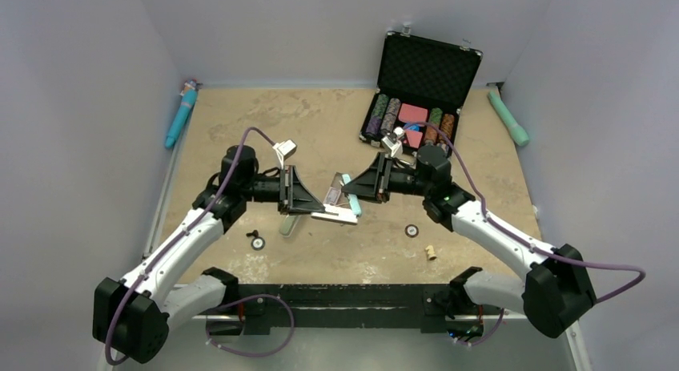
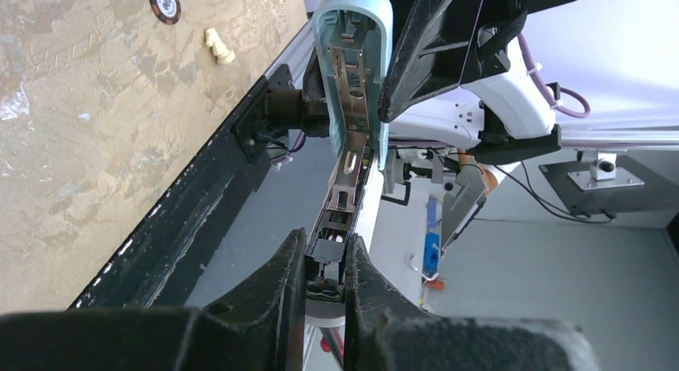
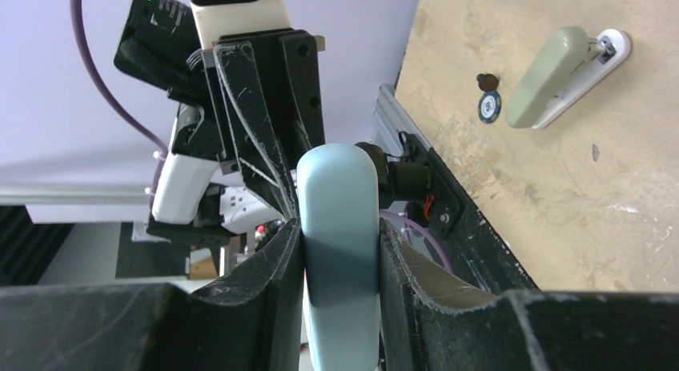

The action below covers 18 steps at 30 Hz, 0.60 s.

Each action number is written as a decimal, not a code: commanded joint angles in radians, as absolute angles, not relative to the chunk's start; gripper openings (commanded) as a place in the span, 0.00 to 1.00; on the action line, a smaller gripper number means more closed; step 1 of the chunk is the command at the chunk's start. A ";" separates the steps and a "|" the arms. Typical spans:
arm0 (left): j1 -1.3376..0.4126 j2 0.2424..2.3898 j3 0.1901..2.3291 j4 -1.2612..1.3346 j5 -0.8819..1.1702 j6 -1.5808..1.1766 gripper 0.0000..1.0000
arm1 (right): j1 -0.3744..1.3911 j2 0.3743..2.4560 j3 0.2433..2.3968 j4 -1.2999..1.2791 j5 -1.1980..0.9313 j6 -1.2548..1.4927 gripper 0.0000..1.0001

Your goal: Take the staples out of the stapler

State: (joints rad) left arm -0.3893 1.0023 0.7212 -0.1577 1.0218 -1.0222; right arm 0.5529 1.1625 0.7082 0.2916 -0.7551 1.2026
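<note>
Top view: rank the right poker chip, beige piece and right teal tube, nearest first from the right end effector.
From the right end effector:
1. Poker chip, lower right.
2. Beige piece, just past the chip.
3. Teal tube, far right wall.

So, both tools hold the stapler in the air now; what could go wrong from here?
1. The left tool pinches only the end of the thin metal inner part; a skewed pull could bend it or slip off.
2. The right tool clamps the rounded stapler shell, which might twist.
3. Held above the table, loose staples could drop and scatter; none show yet.
</note>
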 commanded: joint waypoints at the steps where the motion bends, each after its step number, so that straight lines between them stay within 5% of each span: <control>1: -0.373 1.035 0.710 -0.143 0.937 -1.060 0.00 | 0.531 1.155 0.683 0.181 -0.702 1.259 0.00; 18: -0.371 1.216 0.607 -0.069 0.902 -1.199 0.00 | 0.521 1.174 0.458 0.209 -0.555 1.553 0.00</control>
